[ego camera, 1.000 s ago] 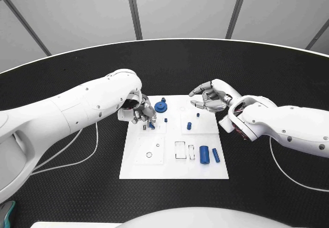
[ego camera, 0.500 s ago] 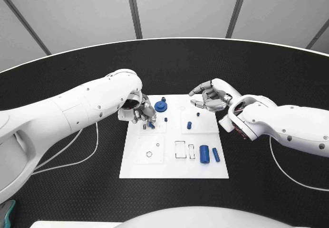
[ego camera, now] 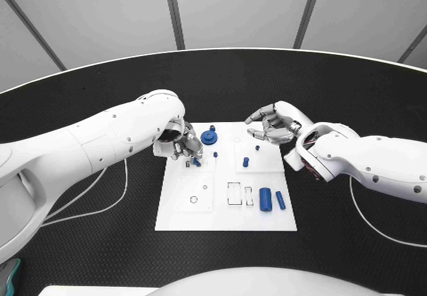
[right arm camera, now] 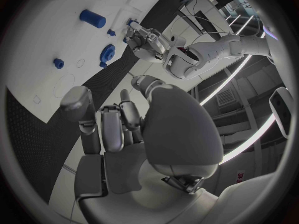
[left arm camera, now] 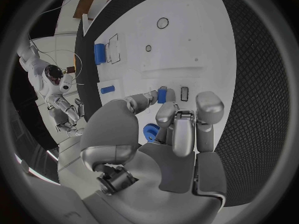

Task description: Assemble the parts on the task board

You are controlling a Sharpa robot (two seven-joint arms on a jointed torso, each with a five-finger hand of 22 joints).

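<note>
White task board (ego camera: 178, 219) lies mid-table, carrying blue parts: a gear (ego camera: 209, 137) near its far edge, a small peg (ego camera: 245, 163) at centre, a large cylinder (ego camera: 265, 200) (a slimmer one beside it) toward its near right. Left hand (ego camera: 183, 147) pinches a small blue peg (left arm camera: 162, 95) beside the gear; right hand (ego camera: 274, 126) hovers at the far right corner, fingers curled, holding nothing

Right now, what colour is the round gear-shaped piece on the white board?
Blue. The round gear-shaped piece shows best in the head view.
</note>
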